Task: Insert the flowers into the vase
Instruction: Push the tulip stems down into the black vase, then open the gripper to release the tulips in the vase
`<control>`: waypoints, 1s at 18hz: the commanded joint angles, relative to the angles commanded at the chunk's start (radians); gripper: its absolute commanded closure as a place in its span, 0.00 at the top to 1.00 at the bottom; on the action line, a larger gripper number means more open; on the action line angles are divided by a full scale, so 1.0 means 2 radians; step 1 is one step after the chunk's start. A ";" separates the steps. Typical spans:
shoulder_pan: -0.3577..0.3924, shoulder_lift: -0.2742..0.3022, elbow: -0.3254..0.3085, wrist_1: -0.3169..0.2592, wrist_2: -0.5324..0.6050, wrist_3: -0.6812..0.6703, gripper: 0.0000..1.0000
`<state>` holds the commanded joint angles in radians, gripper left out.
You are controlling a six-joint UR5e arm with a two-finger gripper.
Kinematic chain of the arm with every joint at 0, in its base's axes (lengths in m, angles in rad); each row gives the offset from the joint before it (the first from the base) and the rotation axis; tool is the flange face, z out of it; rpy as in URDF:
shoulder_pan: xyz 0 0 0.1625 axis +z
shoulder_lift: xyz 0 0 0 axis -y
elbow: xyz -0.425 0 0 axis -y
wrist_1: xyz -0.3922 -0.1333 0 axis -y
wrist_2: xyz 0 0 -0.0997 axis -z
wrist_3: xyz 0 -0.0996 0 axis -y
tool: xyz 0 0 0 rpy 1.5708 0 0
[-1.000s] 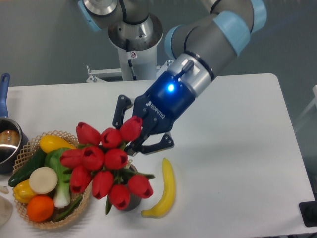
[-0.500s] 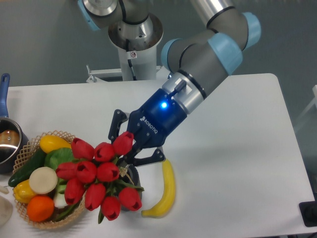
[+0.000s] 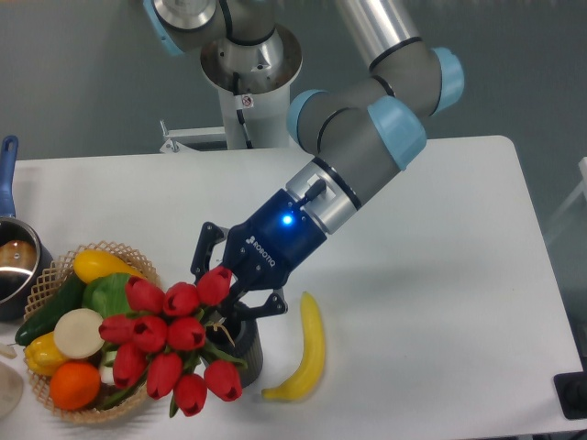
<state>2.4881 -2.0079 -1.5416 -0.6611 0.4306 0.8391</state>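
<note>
Compared with a second ago the gripper (image 3: 227, 298) has slid down and to the left, and the whole bunch went with it, so the flowers (image 3: 170, 344) now sit lower and further over the basket edge than before. Its fingers are pinched in around the green stems just behind the top bud, so it's got hold of the bunch, blue light glowing on the wrist. Red tulip heads fan out down and to the left of the fingers, tilted rather than upright. Right under the fingers is the vase (image 3: 240, 346), dark grey, mostly hidden behind buds and leaves; the stems seem to be at its mouth, but I can't tell if they're actually inside. Just right of the vase lies a banana (image 3: 307, 350) on the white table (image 3: 440, 275). On the left the wicker basket (image 3: 55, 275) holds veg and fruit, with some blooms overlapping it. A pot (image 3: 14, 261) with a blue handle pokes in at the far left edge.
</note>
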 joint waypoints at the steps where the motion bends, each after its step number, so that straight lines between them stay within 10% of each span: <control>1: -0.002 -0.002 -0.005 0.000 0.006 0.000 0.09; 10: -0.003 0.001 -0.050 -0.001 0.029 0.024 0.43; 18: 0.005 0.024 -0.080 -0.002 0.032 0.022 1.00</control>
<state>2.4973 -1.9606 -1.7025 -0.6657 0.4939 0.8836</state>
